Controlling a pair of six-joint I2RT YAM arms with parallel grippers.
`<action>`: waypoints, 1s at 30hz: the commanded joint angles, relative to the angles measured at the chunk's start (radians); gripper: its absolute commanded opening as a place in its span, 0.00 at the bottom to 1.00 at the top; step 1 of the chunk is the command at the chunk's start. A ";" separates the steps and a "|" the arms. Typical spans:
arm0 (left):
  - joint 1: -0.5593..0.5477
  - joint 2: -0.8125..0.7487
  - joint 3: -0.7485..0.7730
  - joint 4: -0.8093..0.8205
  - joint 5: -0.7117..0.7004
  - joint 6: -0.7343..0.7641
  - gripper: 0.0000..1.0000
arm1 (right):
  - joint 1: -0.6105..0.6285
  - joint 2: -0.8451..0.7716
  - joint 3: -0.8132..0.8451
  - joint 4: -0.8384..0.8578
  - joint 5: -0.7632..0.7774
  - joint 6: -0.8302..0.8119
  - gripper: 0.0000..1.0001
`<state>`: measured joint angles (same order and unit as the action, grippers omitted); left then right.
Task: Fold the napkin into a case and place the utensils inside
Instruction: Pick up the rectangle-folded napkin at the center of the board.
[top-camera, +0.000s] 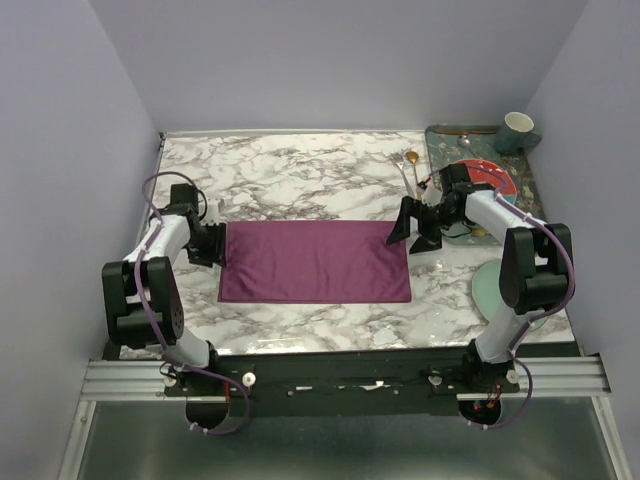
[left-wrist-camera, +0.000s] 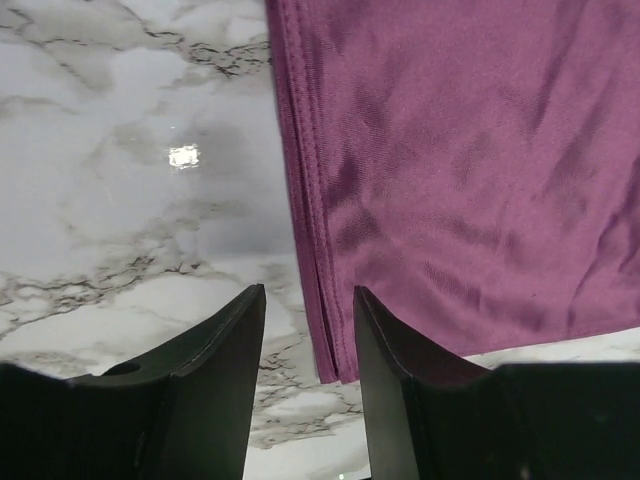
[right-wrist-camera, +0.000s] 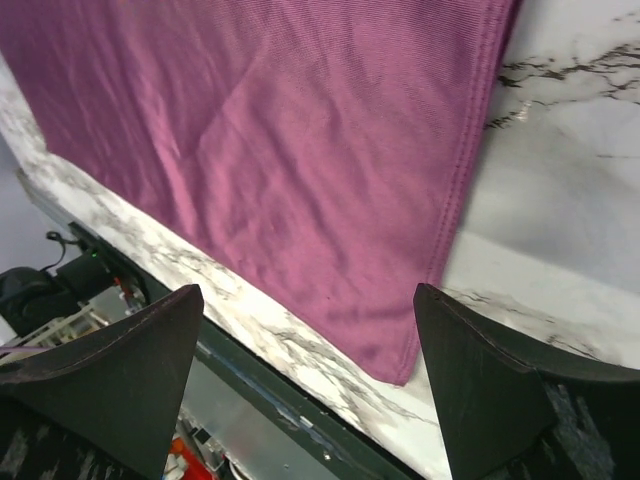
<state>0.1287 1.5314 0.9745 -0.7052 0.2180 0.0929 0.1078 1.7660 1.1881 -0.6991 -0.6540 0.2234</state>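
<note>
Here the napkin (top-camera: 315, 262) lies lengthwise between the hands: left hand (left-wrist-camera: 308, 292) part-open astride its left hem, right hand (right-wrist-camera: 308, 295) wide open opposite.

This is a robotics lab test cell. Plain lavender walls (top-camera: 330, 60) box in a marble-patterned worktop (top-camera: 300, 180). A cabled left arm (top-camera: 165, 240) and right arm (top-camera: 495, 210) are mounted on an aluminium rail (top-camera: 120, 378) at its near edge. A tray (top-camera: 432, 140) holding a cup (top-camera: 518, 128) sits in the far right corner.

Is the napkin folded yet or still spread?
Folded at least once, it seems: the napkin lies flat as a wide rectangle, and the left wrist view shows stacked edges along its side. Not yet a narrow case.
</note>
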 joint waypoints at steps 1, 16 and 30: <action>-0.055 0.068 0.044 -0.014 -0.058 0.030 0.53 | 0.003 -0.014 -0.002 -0.037 0.094 -0.030 0.94; -0.109 0.217 0.066 0.050 -0.173 0.001 0.47 | 0.003 -0.005 0.021 -0.053 0.051 -0.035 0.94; 0.025 0.292 0.228 -0.017 -0.187 0.111 0.00 | 0.003 0.001 0.005 -0.063 0.039 -0.056 0.94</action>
<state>0.1131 1.7885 1.1484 -0.7063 0.0635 0.1375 0.1078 1.7660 1.1889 -0.7418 -0.6010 0.1867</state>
